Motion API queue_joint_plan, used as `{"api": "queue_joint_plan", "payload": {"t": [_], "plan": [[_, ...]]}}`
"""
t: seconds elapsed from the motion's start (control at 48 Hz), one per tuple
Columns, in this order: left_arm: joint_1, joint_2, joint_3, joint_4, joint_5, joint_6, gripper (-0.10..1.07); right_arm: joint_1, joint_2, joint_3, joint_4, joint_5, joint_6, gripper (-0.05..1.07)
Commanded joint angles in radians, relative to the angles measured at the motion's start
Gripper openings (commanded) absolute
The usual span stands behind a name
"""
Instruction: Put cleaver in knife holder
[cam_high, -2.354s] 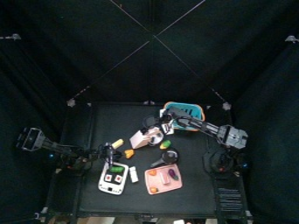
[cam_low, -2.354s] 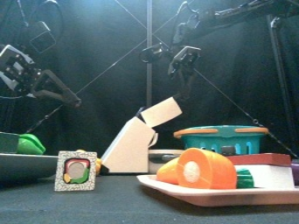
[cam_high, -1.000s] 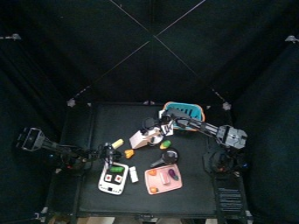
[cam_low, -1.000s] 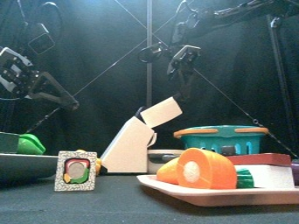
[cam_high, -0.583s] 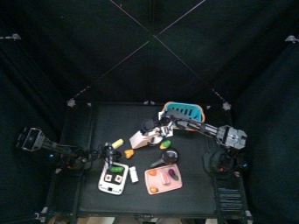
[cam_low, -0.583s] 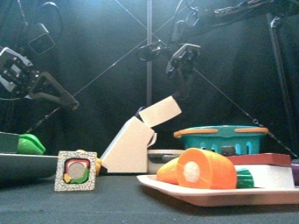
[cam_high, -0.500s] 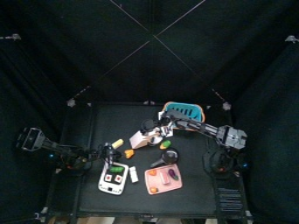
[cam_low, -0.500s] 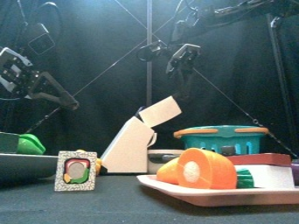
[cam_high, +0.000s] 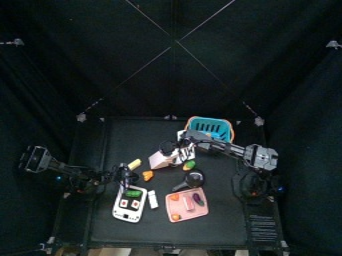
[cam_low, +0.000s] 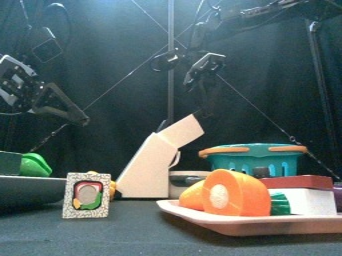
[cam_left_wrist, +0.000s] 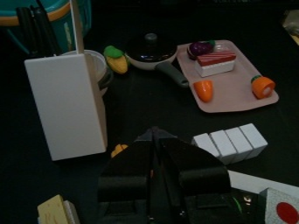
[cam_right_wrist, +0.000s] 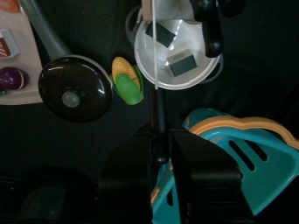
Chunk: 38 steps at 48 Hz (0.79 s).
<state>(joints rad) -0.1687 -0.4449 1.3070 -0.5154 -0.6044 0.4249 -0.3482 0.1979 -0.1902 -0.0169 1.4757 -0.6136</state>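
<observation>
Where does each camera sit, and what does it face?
Top: high overhead, slanting down on the table; both arms show.
Front: table's front edge, level toward the knife holder; left claw and right claw hang behind.
Left wrist: on left arm, past its claw at the knife holder.
Right wrist: on right arm, past its claw, down the gripped cleaver.
All share the teal basket.

glossy plastic basket (cam_low: 254, 157), matt knife holder (cam_low: 162, 158)
</observation>
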Motion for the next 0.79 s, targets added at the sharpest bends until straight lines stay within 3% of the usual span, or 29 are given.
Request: {"api": "queue_joint_plan", "payload": {"t": [0.0,0.458,0.771], "plan": [[0.000,-0.002,-0.009,0.000,-0.008,0.000,0.50,0.009,-0.011,-0.035,0.000,-0.002,-0.003,0.41],[0.005,-0.002,-0.009,-0.009,-0.008,0.000,0.50,0.014,0.031,-0.103,0.006,-0.003,0.008,0.43],[0.100,-0.002,-0.026,-0.028,-0.009,0.000,0.50,0.029,0.029,-0.127,0.026,-0.005,0.017,0.43]]}}
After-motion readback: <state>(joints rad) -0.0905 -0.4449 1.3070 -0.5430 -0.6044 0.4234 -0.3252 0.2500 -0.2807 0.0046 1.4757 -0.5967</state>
